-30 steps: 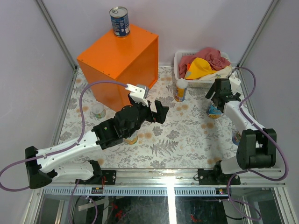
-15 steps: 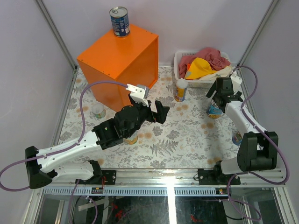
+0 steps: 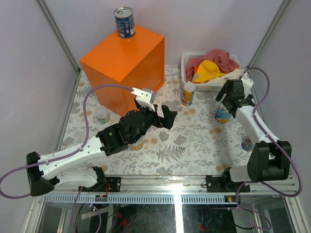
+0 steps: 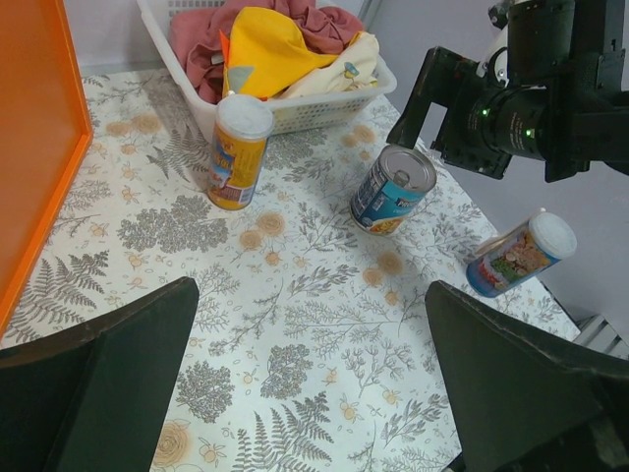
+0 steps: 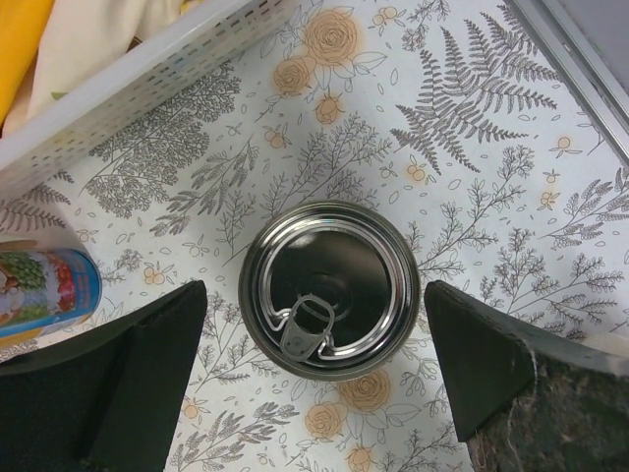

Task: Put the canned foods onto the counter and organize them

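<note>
One blue-labelled can (image 3: pixel 125 22) stands on the back corner of the orange counter (image 3: pixel 124 63). My right gripper (image 3: pixel 232 95) is open above an upright blue can (image 3: pixel 223 115), whose silver pull-tab top (image 5: pixel 329 290) lies between its jaws without touching them. My left gripper (image 3: pixel 165 116) is open and empty over the mat (image 4: pixel 314 364). Ahead of it stand a yellow tube (image 4: pixel 237 150), the blue can (image 4: pixel 393 189) and a colourful tube (image 4: pixel 520 254). A short white-topped can (image 3: pixel 101 115) stands in front of the counter. Another can (image 3: pixel 136 144) is partly hidden under my left arm.
A white basket (image 3: pixel 189 60) of red and yellow cloths stands at the back right, close behind the yellow tube (image 3: pixel 187 93) and my right gripper. The colourful tube (image 3: pixel 246 142) stands by the right arm's base. Metal frame rails edge the floral mat.
My right wrist has risen slightly over the blue can. My left arm and the cans have not moved.
</note>
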Controlling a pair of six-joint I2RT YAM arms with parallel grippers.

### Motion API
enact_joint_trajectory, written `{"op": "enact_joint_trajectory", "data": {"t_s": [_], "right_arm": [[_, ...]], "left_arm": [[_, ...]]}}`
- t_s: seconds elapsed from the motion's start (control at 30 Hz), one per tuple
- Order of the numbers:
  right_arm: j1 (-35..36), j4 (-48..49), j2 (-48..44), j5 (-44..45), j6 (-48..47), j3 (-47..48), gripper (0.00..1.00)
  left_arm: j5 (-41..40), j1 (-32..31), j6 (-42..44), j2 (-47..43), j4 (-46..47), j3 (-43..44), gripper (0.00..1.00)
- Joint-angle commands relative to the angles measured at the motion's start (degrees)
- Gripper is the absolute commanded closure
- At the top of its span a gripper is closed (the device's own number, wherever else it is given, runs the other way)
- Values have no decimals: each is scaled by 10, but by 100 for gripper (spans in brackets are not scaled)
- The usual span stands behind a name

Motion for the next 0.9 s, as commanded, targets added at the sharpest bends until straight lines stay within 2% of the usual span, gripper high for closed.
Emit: {"op": "enact_joint_trajectory", "data": {"t_s": [0.0, 0.87], "right_arm": [[-4, -5, 4, 11, -2, 14, 1], [-19, 10, 63, -30, 11, 3, 1]], "left_arm": [[-1, -5, 4, -5, 34, -11, 0], [-3, -5, 12, 12, 27, 0, 0]]}}
